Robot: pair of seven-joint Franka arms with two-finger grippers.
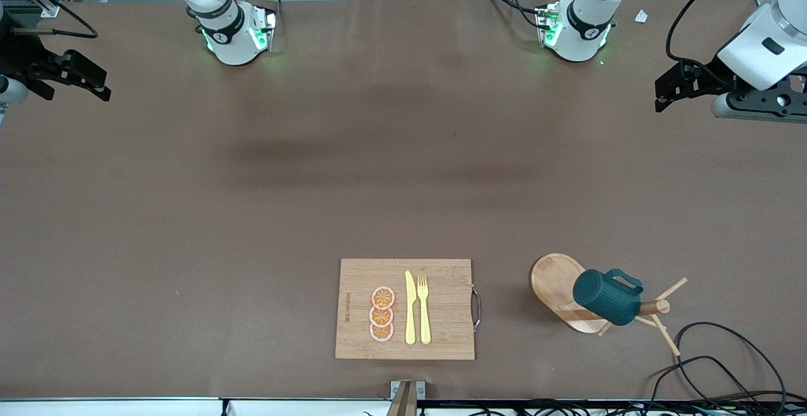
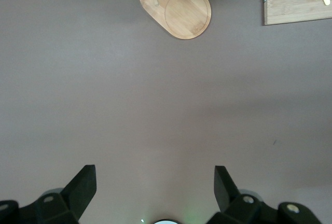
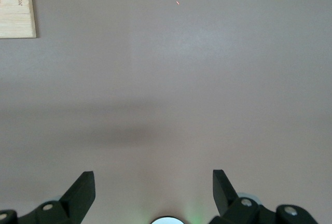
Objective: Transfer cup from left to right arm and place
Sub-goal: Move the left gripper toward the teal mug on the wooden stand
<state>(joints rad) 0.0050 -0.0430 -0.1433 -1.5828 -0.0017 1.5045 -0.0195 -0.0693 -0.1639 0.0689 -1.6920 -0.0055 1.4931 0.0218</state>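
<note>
The dark teal cup [image 1: 608, 296] hangs tilted on a peg of the wooden rack [image 1: 558, 283], near the front camera toward the left arm's end of the table. My left gripper [image 1: 663, 91] is open and empty, up in the air over bare table at that end. In the left wrist view [image 2: 155, 182] its fingers stand wide apart, with the rack's oval base [image 2: 179, 9] ahead. My right gripper [image 1: 101, 85] is open and empty, up over the right arm's end; the right wrist view [image 3: 154, 185] shows bare table between its fingers.
A wooden cutting board [image 1: 441, 309] with a metal handle lies beside the rack, bearing a yellow knife [image 1: 410, 309], a yellow fork [image 1: 423, 309] and orange slices [image 1: 382, 314]. Black cables [image 1: 712, 365] loop near the rack at the table's front edge.
</note>
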